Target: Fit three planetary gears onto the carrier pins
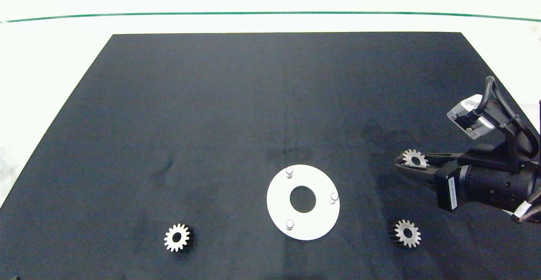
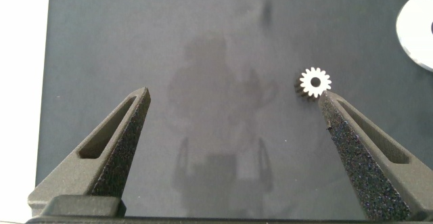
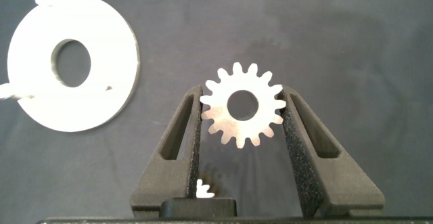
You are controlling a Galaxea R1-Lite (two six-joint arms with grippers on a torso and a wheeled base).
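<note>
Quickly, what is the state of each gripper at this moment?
Left gripper: open, holding nothing, above the black mat.
Right gripper: closed on one planetary gear, right of the white disc.

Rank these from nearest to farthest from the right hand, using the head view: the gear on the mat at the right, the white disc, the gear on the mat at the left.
The right hand grips a third gear.
1. Right gear: just in front of the hand.
2. White disc: mat centre.
3. Left gear: far side of the disc.
</note>
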